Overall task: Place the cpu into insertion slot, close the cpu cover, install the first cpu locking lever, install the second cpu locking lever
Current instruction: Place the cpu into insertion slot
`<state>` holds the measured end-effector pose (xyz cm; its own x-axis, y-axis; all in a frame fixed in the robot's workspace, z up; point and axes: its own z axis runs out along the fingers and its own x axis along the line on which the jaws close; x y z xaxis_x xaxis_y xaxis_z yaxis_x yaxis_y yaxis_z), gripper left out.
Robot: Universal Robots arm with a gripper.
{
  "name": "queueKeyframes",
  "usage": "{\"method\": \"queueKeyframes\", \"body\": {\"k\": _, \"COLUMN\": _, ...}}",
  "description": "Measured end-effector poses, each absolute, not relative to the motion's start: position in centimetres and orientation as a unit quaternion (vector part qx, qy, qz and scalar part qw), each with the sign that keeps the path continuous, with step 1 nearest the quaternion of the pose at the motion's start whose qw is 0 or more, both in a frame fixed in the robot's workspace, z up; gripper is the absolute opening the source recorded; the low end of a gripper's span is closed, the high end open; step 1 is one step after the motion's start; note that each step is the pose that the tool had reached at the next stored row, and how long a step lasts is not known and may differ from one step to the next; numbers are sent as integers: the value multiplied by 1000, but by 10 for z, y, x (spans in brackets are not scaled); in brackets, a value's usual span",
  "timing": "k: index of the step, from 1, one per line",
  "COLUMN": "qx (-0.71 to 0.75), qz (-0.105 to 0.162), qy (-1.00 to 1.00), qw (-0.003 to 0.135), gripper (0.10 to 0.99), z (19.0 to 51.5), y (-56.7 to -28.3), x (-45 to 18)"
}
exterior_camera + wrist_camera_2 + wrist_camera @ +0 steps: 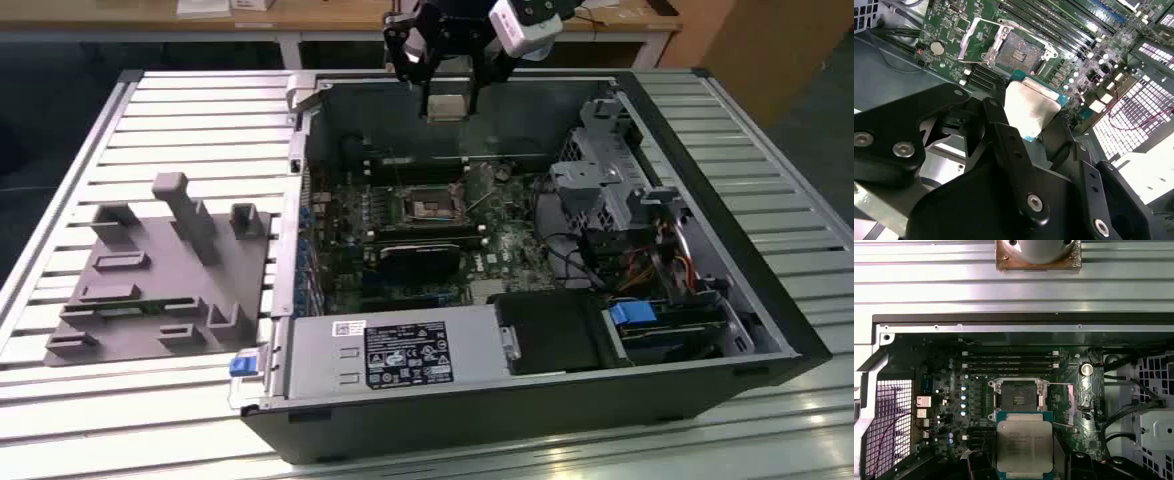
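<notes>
Exterior view: the tool (449, 98) hangs above the far wall of an open computer case (534, 400) that lies on the slatted tabletop (174, 120). It is gripped wide on the cpu (449, 107). The insertion slot (430, 207) sits on the motherboard below and nearer the camera, well apart from the chip. A grey fixture block (160, 270) rests at the exterior view's left.

In both wrist views the cpu (1030, 107) is held clear of the board by two opposite edges, metal top showing, and the insertion slot (1019, 395) shows its dark centre uncovered.

The chip is probably light, thin and rigid, with a smooth lid that could slip. Its underside and the socket contacts look delicate, so gripping the side edges seems the right hold.
</notes>
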<state>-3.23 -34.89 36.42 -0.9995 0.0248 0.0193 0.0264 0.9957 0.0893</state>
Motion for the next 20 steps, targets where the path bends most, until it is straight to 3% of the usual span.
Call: {"method": "queueKeyframes", "body": {"k": 20, "qx": -13, "qz": -45, "qy": -999, "qw": 9, "gripper": 537, "z": 353, "y": -349, "x": -33}}
